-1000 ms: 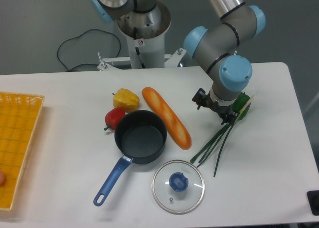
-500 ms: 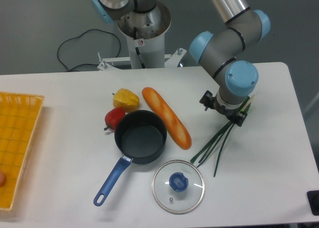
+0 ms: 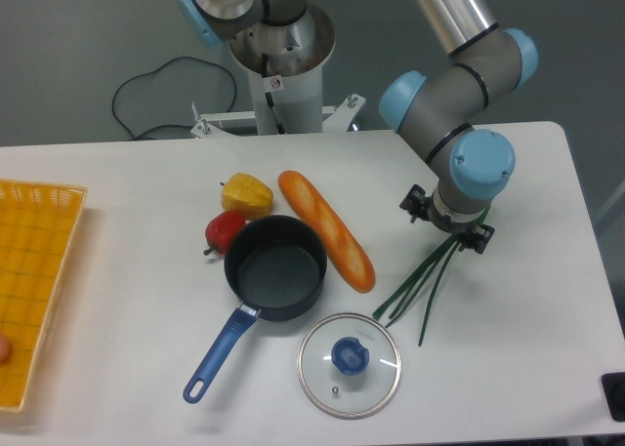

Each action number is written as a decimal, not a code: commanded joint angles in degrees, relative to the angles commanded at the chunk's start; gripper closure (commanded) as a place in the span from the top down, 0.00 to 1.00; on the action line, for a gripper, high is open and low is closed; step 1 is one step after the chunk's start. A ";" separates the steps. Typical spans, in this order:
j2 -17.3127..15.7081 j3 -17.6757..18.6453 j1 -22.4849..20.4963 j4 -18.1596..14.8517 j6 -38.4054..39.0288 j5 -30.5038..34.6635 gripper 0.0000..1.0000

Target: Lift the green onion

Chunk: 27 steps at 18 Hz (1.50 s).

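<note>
On the white tabletop (image 3: 127, 270): one bread loaf (image 3: 326, 229) lying diagonally just left of the work area, one dark saucepan (image 3: 274, 267) with a blue handle touching or nearly touching the loaf's left side, one glass lid (image 3: 349, 364) with a blue knob in front of the pan, one yellow pepper (image 3: 246, 193) and one red pepper (image 3: 224, 230) behind the pan, one yellow basket (image 3: 34, 270) at the far left edge. Behind the tabletop, the arm's white mounting column (image 3: 283, 75) and a black cable (image 3: 156, 90) looping on the floor. One green onion (image 3: 420, 292) on the right half of the tabletop, dark stalks fanning out toward the lid and the front, upper end running up under the wrist and hidden there. Nothing lying across the stalks; loaf tip near the lowest stalks but apart from them, lid rim just beside the stalk ends. One gripper (image 3: 451, 231) directly over the onion's upper end, seen from above with the blue wrist joint covering most of it. Fingers showing on either side of the wrist, spread wide, not closed on the stalks.
</note>
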State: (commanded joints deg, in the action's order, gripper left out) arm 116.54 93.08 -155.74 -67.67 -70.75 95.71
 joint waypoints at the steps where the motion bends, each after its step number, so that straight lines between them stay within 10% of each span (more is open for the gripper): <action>1: -0.09 0.00 -0.09 0.00 -0.09 0.09 1.00; 27: 0.09 -4.05 -8.61 -1.76 -13.19 7.38 1.00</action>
State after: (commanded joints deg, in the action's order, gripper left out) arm 116.63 89.03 -164.35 -69.43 -83.94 103.10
